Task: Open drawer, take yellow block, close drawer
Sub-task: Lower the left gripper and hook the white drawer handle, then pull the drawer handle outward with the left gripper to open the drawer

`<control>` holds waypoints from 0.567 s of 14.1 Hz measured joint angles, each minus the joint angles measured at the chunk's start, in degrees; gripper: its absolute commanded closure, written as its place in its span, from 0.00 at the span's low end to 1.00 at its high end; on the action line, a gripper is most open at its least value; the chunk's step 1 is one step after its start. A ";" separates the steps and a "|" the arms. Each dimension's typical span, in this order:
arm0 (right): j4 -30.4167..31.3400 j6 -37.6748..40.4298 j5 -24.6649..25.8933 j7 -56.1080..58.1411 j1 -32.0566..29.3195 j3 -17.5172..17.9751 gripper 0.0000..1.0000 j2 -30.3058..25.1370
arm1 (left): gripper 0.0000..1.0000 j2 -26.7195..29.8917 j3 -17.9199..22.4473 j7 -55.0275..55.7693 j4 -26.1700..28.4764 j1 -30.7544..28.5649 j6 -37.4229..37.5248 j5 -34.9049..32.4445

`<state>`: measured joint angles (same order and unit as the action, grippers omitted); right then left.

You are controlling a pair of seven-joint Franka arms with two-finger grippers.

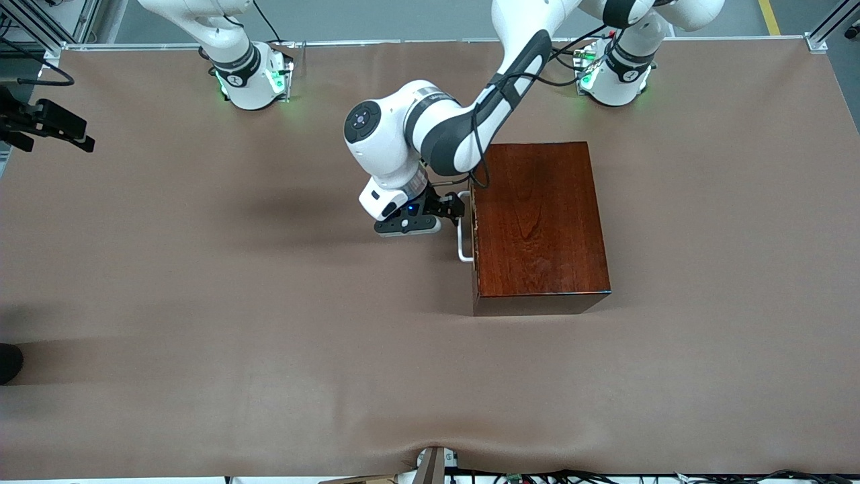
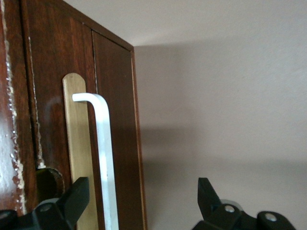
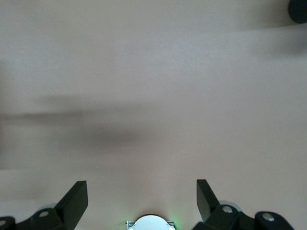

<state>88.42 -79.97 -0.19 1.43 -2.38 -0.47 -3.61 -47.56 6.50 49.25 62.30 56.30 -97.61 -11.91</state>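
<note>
Brown matte covering spans the whole tabletop (image 1: 201,336), with shallow wrinkles along the edge nearest the front camera. On the covering stands the dark reddish-brown wooden box (image 1: 541,225), placed somewhat toward the left arm's end of the tabletop, its glossy top catching reflections. The drawer (image 2: 55,124) sits flush in the box face that points toward the right arm's end, fully closed. Its white U-shaped handle (image 1: 463,228) stands out from that face; the left wrist view shows a pale wood strip beneath the bar.

Left gripper (image 1: 449,207) hangs low just beside the handle, fingers (image 2: 72,201) spread apart, with the bar between them but no contact visible. Left arm reaches in from its base at the tabletop's back edge.

Yellow block: not visible in any view.

Right gripper (image 3: 141,201) is held over bare covering, fingers wide apart, holding nothing; right arm waits near its base.
</note>
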 measured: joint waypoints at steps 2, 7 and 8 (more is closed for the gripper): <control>0.00 0.00 0.00 0.00 0.00 0.03 0.00 0.00 | 0.00 -0.83 0.00 -0.76 0.02 0.52 1.57 -0.53; 0.00 0.00 0.00 0.01 0.01 0.16 0.00 0.00 | 0.00 -1.81 0.00 -0.87 0.02 0.71 2.07 -0.57; 0.00 0.00 0.00 0.01 0.01 0.17 0.00 0.00 | 0.00 -1.81 0.00 -0.87 0.02 0.71 2.10 -0.57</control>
<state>88.42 -79.97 -0.19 1.43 -2.36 -0.31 -3.61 -49.37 6.49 48.38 62.32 57.01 -95.51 -12.48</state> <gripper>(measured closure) 0.000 0.000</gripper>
